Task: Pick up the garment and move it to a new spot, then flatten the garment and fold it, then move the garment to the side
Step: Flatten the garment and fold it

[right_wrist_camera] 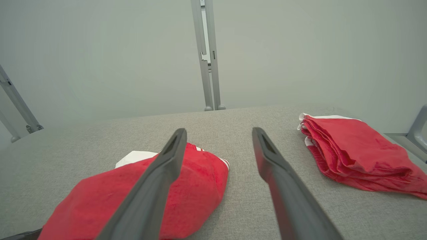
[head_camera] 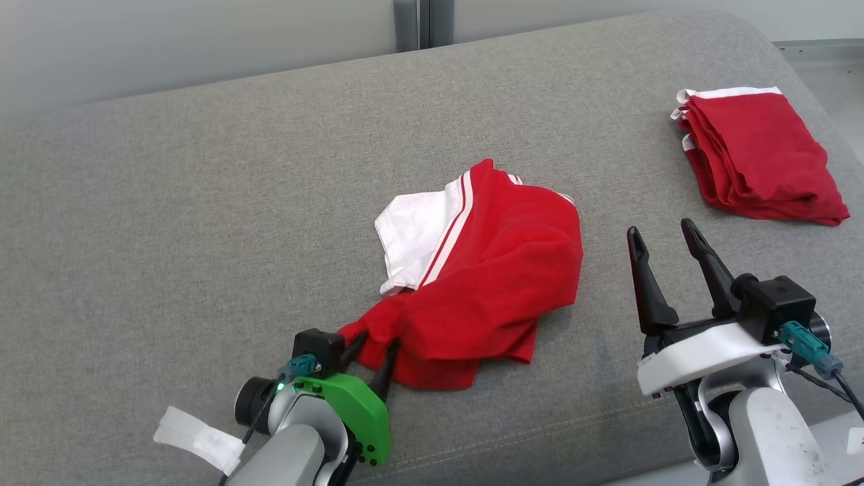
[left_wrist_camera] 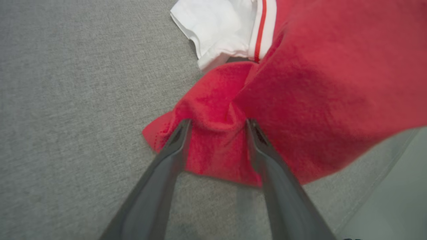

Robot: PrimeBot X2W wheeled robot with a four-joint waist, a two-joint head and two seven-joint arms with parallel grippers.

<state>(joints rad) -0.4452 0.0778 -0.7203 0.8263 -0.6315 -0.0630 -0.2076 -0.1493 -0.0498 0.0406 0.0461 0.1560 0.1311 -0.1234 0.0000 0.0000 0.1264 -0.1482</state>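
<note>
Crumpled red cotton garment (head_camera: pixel 486 283) with a white panel and white side stripes, heaped near the middle of the grey woven-fabric surface (head_camera: pixel 202 202). Right at its nearest corner the left end effector (head_camera: pixel 376 341) is down on the cloth, jaws wide, one dark finger on either side of a raised red fold. Nothing pinched yet, going by the left wrist view. The pick-up looks like the step in hand: close squarely on that ridge, take a deep bite so the layers don't slip out, then lift straight up before carrying. Off to the right, the right end effector (head_camera: pixel 661 229) hovers clear of the cloth, spread wide and empty. Farther back by the right edge sits a folded pile of red cloth with white trim (head_camera: pixel 756 155). Best to set down well apart from it.
</note>
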